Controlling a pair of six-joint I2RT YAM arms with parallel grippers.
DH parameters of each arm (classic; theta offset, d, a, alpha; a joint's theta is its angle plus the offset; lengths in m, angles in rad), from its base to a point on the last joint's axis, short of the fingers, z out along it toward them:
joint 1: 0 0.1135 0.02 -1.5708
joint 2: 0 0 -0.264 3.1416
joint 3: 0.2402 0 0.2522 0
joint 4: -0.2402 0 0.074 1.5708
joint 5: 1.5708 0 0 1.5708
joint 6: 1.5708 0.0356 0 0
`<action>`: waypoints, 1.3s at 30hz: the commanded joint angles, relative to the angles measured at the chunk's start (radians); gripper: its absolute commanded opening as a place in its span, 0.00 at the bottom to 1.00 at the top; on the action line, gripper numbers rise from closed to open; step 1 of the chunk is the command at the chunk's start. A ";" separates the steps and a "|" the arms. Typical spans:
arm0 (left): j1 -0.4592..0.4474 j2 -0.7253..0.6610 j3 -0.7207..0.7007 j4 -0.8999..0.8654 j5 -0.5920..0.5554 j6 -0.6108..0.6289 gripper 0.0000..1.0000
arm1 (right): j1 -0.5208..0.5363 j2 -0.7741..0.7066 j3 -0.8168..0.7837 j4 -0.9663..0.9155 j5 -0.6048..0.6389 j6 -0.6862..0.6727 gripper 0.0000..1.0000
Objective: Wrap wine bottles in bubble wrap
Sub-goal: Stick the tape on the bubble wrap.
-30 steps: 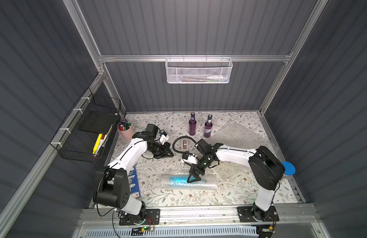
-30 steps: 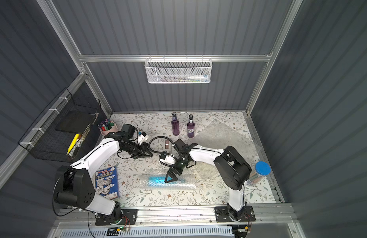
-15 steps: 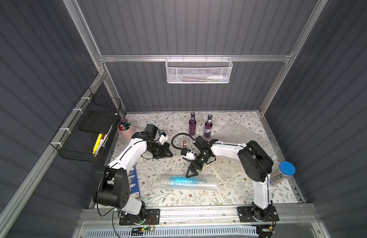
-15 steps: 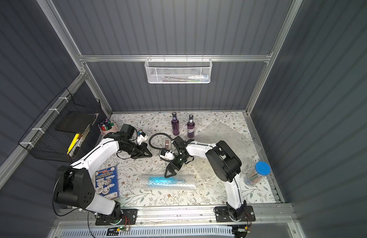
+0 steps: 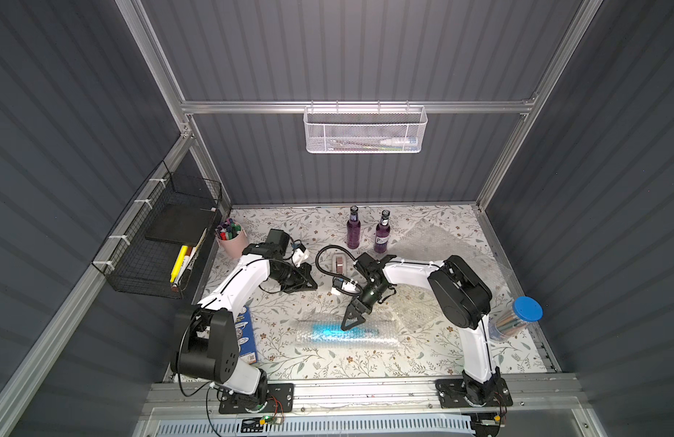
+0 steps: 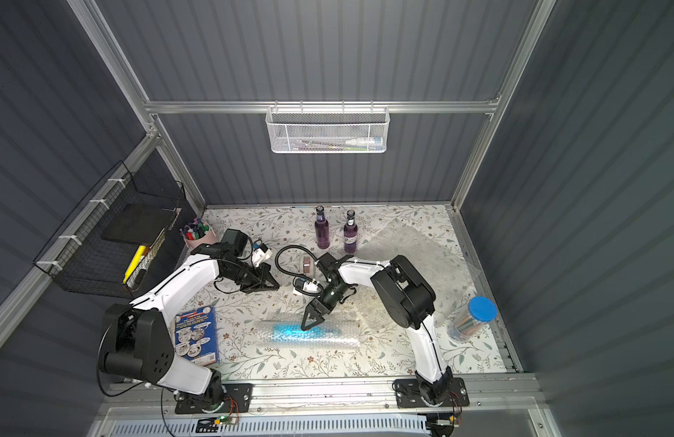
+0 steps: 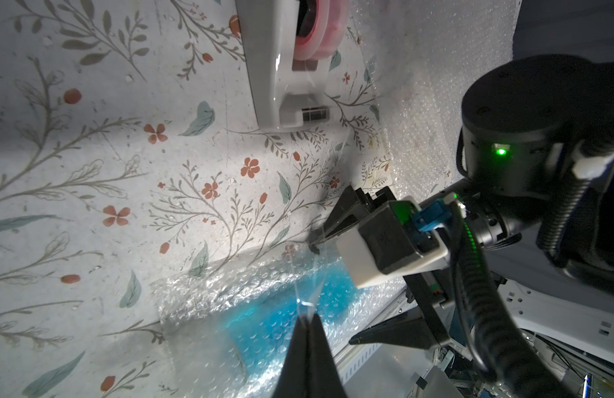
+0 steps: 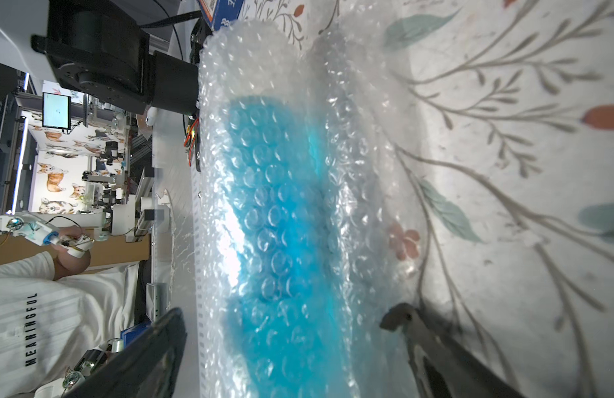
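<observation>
Sealing looks like the step in hand. The blue bottle lies on its side near the front of the surface, rolled inside a tube of bubble wrap that overhangs it at both ends. At the back a purple bottle and a second purple bottle stand upright and bare, just beside a spare sheet. Your right gripper hangs over the middle of the roll with its jaws spread wide, one finger to each side of it, holding nothing; you cannot tell from these views whether either finger touches the wrap. Your left gripper sits apart from the roll, near the tape dispenser, with its jaws pressed together. In the left wrist view a thin clear strip, tape by the look of it, runs from their tips toward the right gripper, so they appear to pinch its end. To do this well, settle the right jaws lightly on the roll first, since a round glass bottle will likely roll and the loose edge may spring open. Then carry the strip across the seam, keeping it taut so it does not fold onto itself. Lay it half on the loose edge and half on the layer beneath, and press gently: the bubbles give, the glass does not.
</observation>
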 commanded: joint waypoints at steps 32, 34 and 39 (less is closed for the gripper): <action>0.008 0.042 0.010 -0.066 0.016 0.048 0.00 | 0.141 -0.261 -0.222 0.182 0.270 0.001 0.89; 0.008 0.051 0.014 -0.073 0.017 0.058 0.00 | 0.159 -0.282 -0.239 0.201 0.321 -0.002 0.86; 0.008 0.057 0.022 -0.081 0.016 0.060 0.00 | 0.204 -0.332 -0.285 0.254 0.455 -0.020 0.80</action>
